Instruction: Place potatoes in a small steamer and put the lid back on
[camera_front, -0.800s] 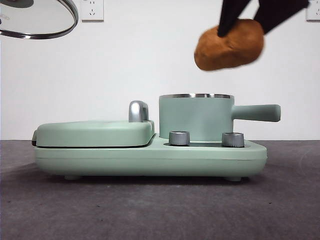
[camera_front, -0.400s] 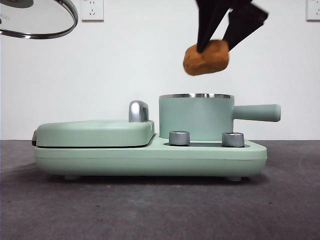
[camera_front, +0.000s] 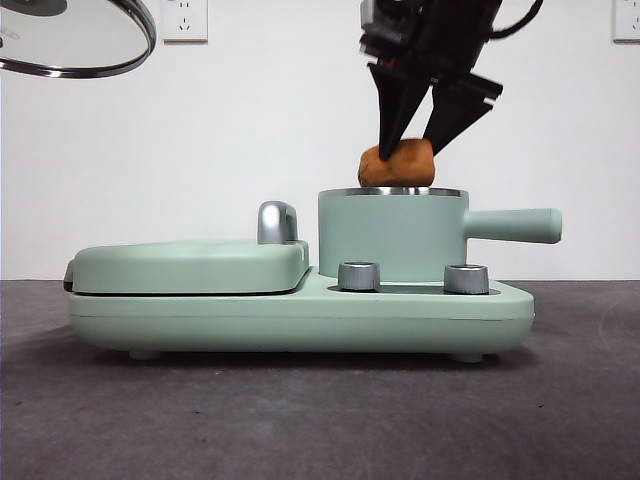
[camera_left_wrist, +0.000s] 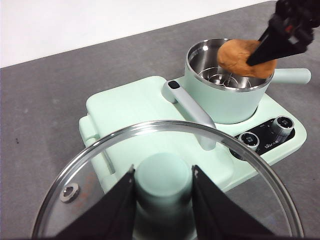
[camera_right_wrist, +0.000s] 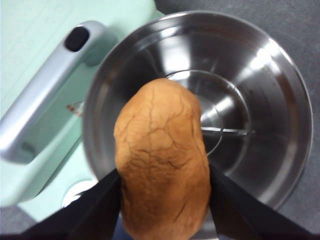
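Front view, potato (camera_front: 397, 164) lengthwise level, above steamer (camera_front: 392, 235)

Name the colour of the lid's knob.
Mint green; the lid's knob shows best in the left wrist view.

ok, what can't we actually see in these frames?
- Front view: the inside of the steamer is hidden by its own wall, so the depth under the potato is unknown.
- Front view: the lid is cut off by the top-left corner; its knob and the left gripper are out of frame.
- Right wrist view: the potato covers part of the steamer floor.
- Left wrist view: markings around the dials are too small to read.
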